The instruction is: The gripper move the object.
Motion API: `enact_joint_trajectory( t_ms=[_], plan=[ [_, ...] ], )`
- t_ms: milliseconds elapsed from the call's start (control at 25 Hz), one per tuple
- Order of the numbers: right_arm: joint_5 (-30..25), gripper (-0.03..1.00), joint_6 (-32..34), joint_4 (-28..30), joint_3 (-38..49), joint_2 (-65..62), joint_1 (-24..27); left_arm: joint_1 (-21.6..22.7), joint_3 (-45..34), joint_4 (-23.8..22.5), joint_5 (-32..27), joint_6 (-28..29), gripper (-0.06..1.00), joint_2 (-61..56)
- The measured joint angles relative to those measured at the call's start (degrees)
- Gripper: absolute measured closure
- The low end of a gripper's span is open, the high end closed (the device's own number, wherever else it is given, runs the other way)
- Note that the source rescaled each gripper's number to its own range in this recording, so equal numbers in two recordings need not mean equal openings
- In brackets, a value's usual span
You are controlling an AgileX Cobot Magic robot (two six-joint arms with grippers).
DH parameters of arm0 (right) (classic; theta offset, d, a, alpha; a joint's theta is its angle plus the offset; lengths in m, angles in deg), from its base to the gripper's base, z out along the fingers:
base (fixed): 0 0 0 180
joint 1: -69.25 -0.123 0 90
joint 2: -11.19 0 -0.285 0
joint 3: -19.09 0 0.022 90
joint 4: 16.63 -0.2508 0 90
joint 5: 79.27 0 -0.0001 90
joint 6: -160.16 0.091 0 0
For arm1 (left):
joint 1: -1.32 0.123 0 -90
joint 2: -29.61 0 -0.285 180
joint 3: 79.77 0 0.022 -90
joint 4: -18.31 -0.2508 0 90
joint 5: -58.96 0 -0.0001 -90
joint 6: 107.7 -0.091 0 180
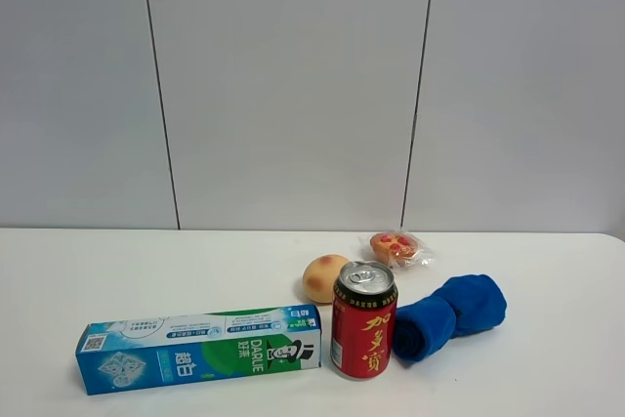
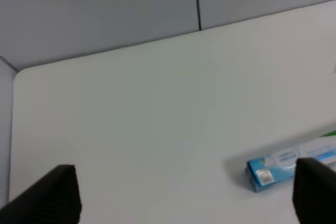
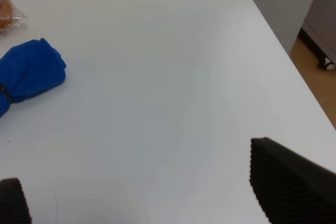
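The left pincer [image 2: 184, 195] stood wide apart over bare white counter [image 2: 157, 119], its two dark ribbed fingers [image 2: 55, 192] far from each other and nothing between them; just past one fingertip lay the blue end of a toothpaste box [image 2: 273, 169]. The right pincer [image 3: 142, 192] was also spread wide and empty above the counter near its right edge, with a rolled blue cloth [image 3: 29, 74] well apart from it and a wrapped pastry [image 3: 6, 11] at the rim of that view. From the high camera neither pincer showed. The red can [image 1: 363, 320] stood upright near the front edge of the counter, about midway along it, silver top up and yellow characters facing forward. The toothpaste box [image 1: 200, 348] lay flat along the front edge, its green end just beside the can. The blue cloth [image 1: 449, 316] lay on the can's other side, close against it. A round tan bun [image 1: 324, 277] sat just behind the can, and the wrapped pastry [image 1: 398, 247] lay farther back, toward the wall.
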Motion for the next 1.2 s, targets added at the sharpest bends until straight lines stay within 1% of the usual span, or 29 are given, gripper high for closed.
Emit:
enact_joint_trajectory(
  t_ms=[240,400,520,680,760,840,960,1000,1080,1200],
  plan=[
    [0.00,-0.03,0.00,0.00,0.00,0.00,0.00,3.32,-11.99,-1.71,-0.07,3.16,0.46,-17.42],
    [0.00,-0.03,0.00,0.00,0.00,0.00,0.00,5.25,-18.99,-2.71,-0.13,4.35,0.46,-25.71],
    [0.00,-0.03,0.00,0.00,0.00,0.00,0.00,6.26,-24.41,-1.63,-0.13,4.55,0.46,-31.33],
    [0.00,-0.03,0.00,0.00,0.00,0.00,0.00,6.72,-32.54,2.07,-0.07,4.56,0.46,-37.30],
    [0.00,-0.03,0.00,0.00,0.00,0.00,0.00,6.72,-36.43,4.14,1.47,4.56,0.46,-40.17],
    [0.00,-0.03,0.00,0.00,0.00,0.00,0.00,6.72,-39.55,5.29,5.05,4.56,0.46,-42.43],
    [0.00,-0.03,0.00,0.00,0.00,0.00,0.00,6.72,-43.77,5.93,9.89,4.45,0.46,-45.12],
    [0.00,-0.03,0.00,0.00,0.00,0.00,0.00,6.72,-43.77,5.93,9.89,4.45,0.46,-45.12],
    [0.00,-0.03,0.00,0.00,0.00,0.00,0.00,6.72,-46.19,6.05,10.94,3.84,0.46,-46.32],
    [0.00,-0.03,0.00,0.00,0.00,0.00,0.00,6.72,-46.56,6.05,10.75,3.65,0.46,-46.46]
  ],
)
